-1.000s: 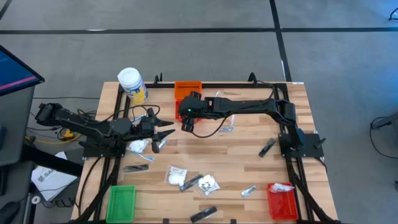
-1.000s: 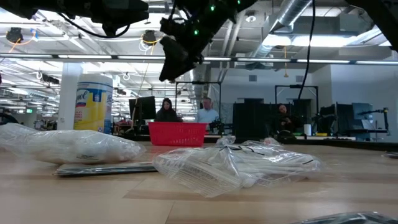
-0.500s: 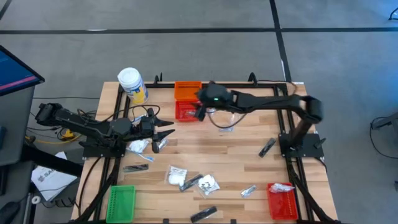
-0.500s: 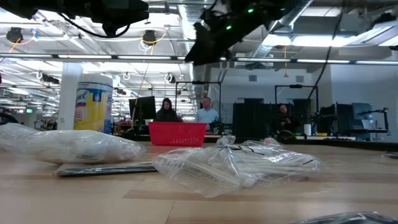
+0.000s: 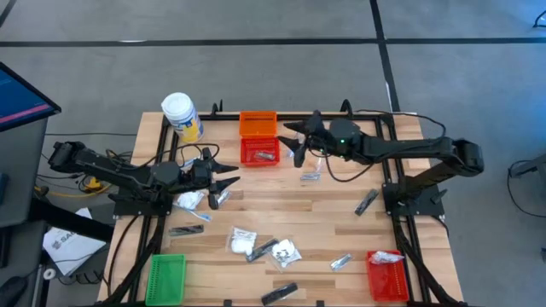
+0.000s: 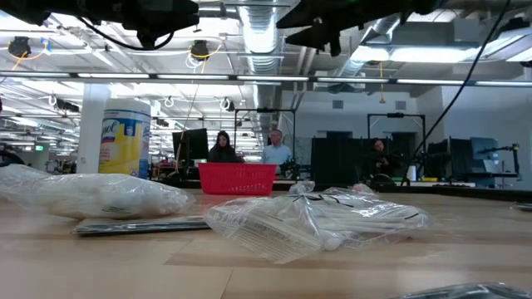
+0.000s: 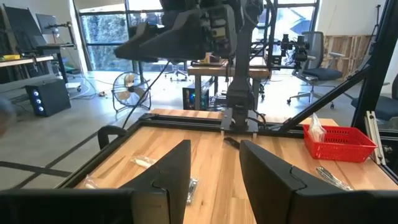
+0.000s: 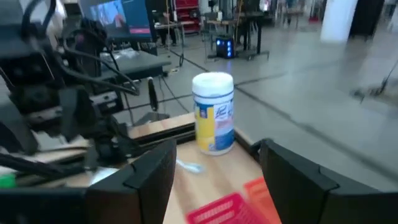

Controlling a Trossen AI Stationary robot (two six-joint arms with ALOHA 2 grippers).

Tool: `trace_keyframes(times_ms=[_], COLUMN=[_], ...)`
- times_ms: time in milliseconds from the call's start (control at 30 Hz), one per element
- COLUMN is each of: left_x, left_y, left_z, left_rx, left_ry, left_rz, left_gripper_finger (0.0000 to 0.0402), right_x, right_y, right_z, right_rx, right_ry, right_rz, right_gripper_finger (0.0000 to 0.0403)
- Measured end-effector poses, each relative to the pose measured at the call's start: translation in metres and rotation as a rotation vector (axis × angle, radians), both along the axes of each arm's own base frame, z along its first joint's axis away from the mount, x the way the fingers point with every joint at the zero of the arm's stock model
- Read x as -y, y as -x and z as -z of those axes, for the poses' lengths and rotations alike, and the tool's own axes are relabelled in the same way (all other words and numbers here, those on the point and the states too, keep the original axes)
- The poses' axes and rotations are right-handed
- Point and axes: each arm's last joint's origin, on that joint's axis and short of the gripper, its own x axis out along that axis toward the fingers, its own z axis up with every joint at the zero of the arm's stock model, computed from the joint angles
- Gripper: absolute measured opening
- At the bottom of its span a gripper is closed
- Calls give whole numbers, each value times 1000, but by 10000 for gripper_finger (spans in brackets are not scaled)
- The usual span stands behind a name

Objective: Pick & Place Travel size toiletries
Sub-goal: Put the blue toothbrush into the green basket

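While one silvery packet point(image 5: 265, 156) lies in the red basket point(image 5: 258, 152) beside my open, empty right gripper point(image 5: 297, 145) and my left gripper point(image 5: 223, 183) waits open, most sachets and packets point(image 5: 241, 240) remain scattered on the table point(image 5: 324, 222).

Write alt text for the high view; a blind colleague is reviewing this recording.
Overhead view of a wooden table: the right arm's open, empty hand hovers beside a small red basket holding a light silvery packet, with an orange basket behind. The left arm's open hand sits at the left edge, with white packets and foil sachets scattered in front.
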Motion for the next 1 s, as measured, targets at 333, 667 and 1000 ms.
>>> trace_keyframes(times_ms=[333,667,1000], left_x=[6,28,47], left_y=[-1,6,15], left_z=[1,19,28], left_rx=[7,-187,-282], left_ry=[114,149,159], left_rz=[204,304,386], left_gripper_finger=[131,131,131], right_x=[-3,-17,-21], right_y=[4,1,1], right_z=[7,7,7], right_rx=[-80,-117,-117], right_ry=[-75,34,34], right_rz=[-68,-196,-211], right_gripper_finger=[224,224,224])
